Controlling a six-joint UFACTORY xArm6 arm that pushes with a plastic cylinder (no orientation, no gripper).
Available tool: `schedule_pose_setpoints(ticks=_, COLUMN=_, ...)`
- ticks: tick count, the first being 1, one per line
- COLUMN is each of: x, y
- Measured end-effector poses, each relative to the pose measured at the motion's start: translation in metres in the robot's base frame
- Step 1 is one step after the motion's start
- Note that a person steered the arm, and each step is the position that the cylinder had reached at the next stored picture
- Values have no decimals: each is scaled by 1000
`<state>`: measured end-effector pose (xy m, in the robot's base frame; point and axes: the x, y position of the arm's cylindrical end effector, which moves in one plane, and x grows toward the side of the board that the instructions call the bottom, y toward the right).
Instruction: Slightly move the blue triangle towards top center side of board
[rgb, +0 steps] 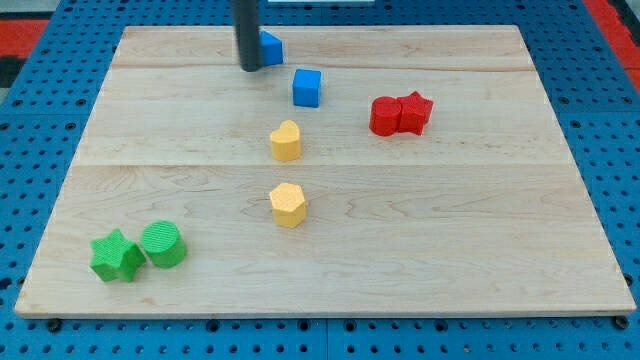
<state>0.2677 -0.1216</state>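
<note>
The blue triangle (271, 47) lies near the view's top, a little left of centre, partly hidden by the rod. My tip (250, 68) rests on the board right against the triangle's left lower side. A blue cube (307, 87) sits just below and to the right of the triangle, apart from it.
A yellow heart-shaped block (286, 141) and a yellow hexagon (288, 205) stand in the middle. A red cylinder (385, 116) and a red star (414, 111) touch at the right. A green star (116, 256) and a green cylinder (163, 244) sit at the bottom left. The wooden board (450, 220) lies on blue pegboard.
</note>
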Motion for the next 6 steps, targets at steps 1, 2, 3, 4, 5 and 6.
schedule_pose_setpoints(ticks=1, x=1, y=-61)
schedule_pose_setpoints(ticks=2, x=-6, y=11)
schedule_pose_setpoints(ticks=3, x=-26, y=35)
schedule_pose_setpoints(ticks=4, x=-46, y=22)
schedule_pose_setpoints(ticks=5, x=-40, y=63)
schedule_pose_setpoints(ticks=6, x=-39, y=81)
